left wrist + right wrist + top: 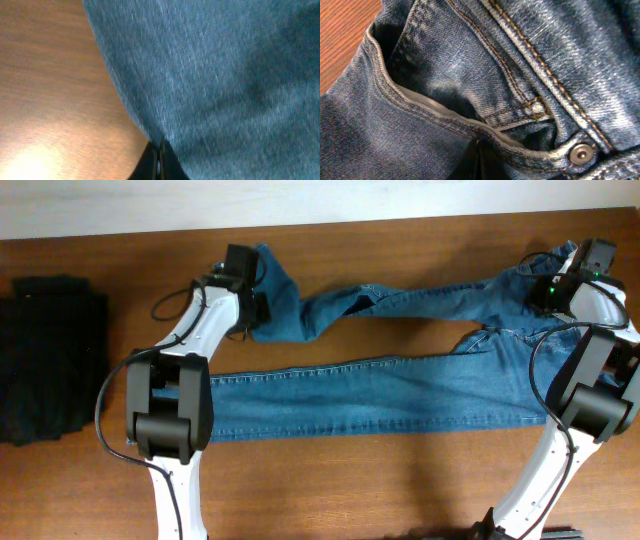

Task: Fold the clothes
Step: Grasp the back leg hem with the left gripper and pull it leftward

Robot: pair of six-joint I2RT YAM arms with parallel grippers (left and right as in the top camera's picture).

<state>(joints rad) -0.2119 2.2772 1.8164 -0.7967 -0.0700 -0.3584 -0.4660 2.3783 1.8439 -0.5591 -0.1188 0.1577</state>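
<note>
The clothes (pixel 380 390), a pair of blue denim jeans, lie spread across the brown table (pixel 330 490) with the waist at the right. One leg runs flat to the left; the far leg is bunched and twisted toward the upper left. My left gripper (pixel 262 298) sits at that bunched leg end. In the left wrist view my left gripper (pixel 159 150) is shut, pinching the denim (pixel 215 75) at its edge. My right gripper (pixel 548 288) is at the waist's far corner. In the right wrist view my right gripper (pixel 479 150) is shut on the stitched pocket edge (pixel 435 112) beside a metal rivet (pixel 581 153).
A pile of black folded garments (pixel 50 360) lies at the table's left edge. Both arm bases stand along the near side, left (pixel 170 415) and right (pixel 590 405). A pale wall (pixel 300 200) borders the table's far edge.
</note>
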